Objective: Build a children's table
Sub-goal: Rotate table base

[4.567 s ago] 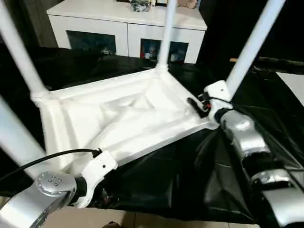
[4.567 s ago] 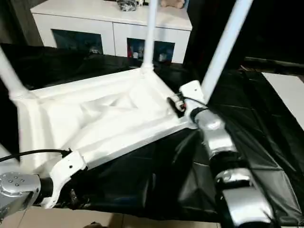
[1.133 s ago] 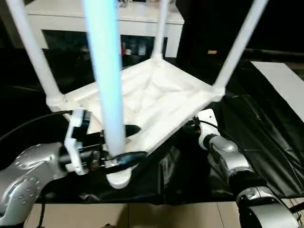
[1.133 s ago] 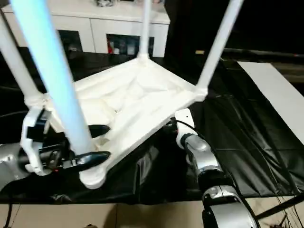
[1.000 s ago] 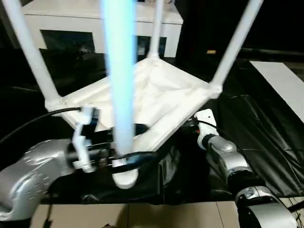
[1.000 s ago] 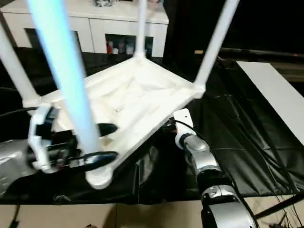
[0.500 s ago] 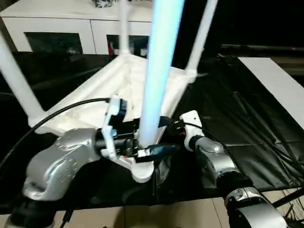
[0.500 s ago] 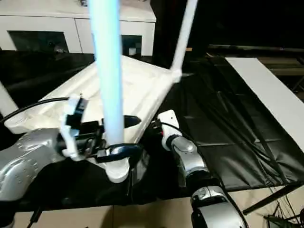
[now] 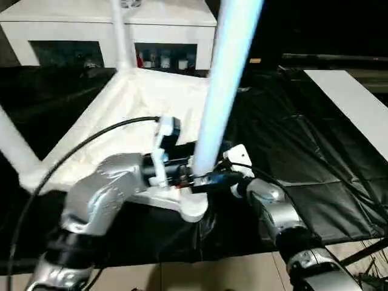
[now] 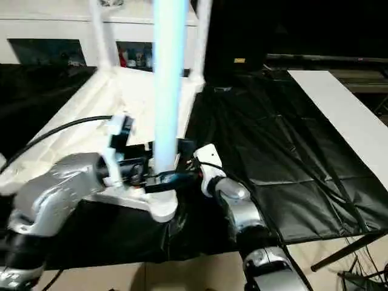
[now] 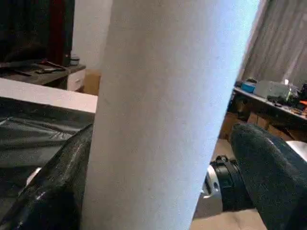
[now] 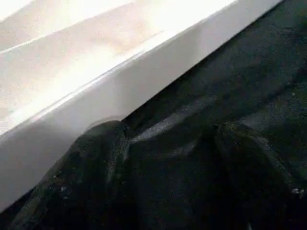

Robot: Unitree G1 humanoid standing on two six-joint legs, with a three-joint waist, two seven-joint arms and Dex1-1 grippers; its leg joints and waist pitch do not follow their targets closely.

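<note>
The children's table lies upside down on the black sheet, its white tabletop point(image 9: 115, 115) ribbed side up and its legs pointing upward. The nearest leg point(image 9: 227, 79) rises from the front corner socket point(image 9: 193, 209). My left gripper point(image 9: 203, 177) straddles this leg just above the socket. In the left wrist view one finger point(image 11: 48, 191) lies against the leg point(image 11: 163, 110) and the other finger point(image 11: 271, 167) stands slightly off it. My right gripper point(image 10: 189, 156) is open at the tabletop's edge point(image 12: 120, 91), close beside the left gripper, with only black sheet between its fingers point(image 12: 96, 167).
A white glass-door cabinet point(image 9: 73, 27) stands behind the table. The black sheet point(image 9: 303, 151) spreads to the right, with a white board point(image 9: 357, 109) at its far right. Three other legs point(image 9: 121, 33) point(image 9: 15, 145) stick up. Bare floor point(image 9: 182, 276) runs along the near edge.
The table has turned on the sheet: the near leg and my left gripper around it swung right, up against the right gripper. The far corner moved left. Both grippers kept their opening.
</note>
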